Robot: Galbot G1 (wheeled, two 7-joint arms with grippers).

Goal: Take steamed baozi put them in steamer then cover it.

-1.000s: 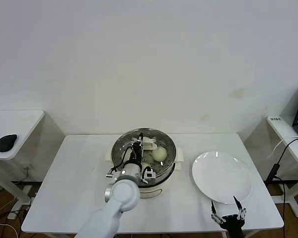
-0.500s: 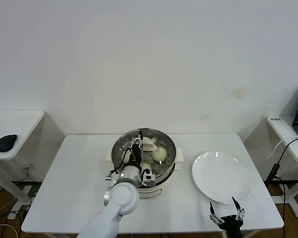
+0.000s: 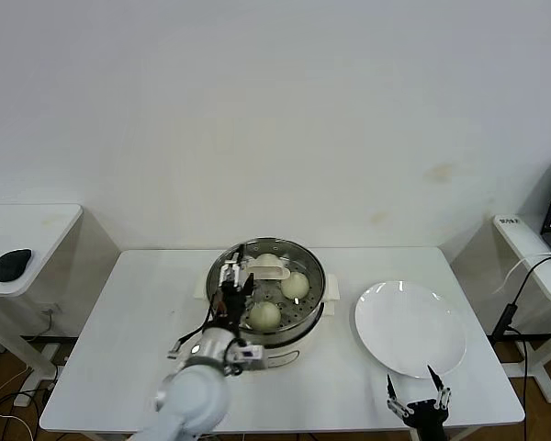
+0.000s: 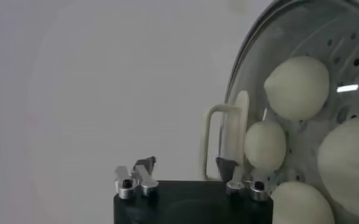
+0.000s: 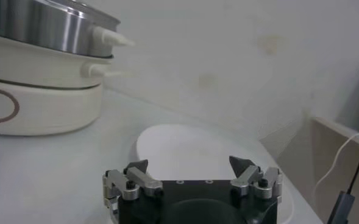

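The steamer (image 3: 308,312) stands mid-table on its cream base. Cream-white baozi lie on its perforated tray, one at the front (image 3: 264,315) and one at the right (image 3: 295,285). The left wrist view shows several baozi (image 4: 296,87) in the tray next to a cream loop handle (image 4: 219,143). My left gripper (image 3: 236,278) is open and empty over the steamer's left rim; it also shows in the left wrist view (image 4: 185,165). My right gripper (image 3: 413,404) is open and empty at the table's front right edge, before the plate. The cover is on the steamer.
An empty white plate (image 3: 410,328) lies right of the steamer and shows in the right wrist view (image 5: 216,152) beyond the right gripper (image 5: 188,164). Side tables stand at far left and far right. A black mouse (image 3: 12,264) lies on the left one.
My left gripper has drawn back to the left from over the tray, uncovering the front baozi. The right gripper has dropped slightly.
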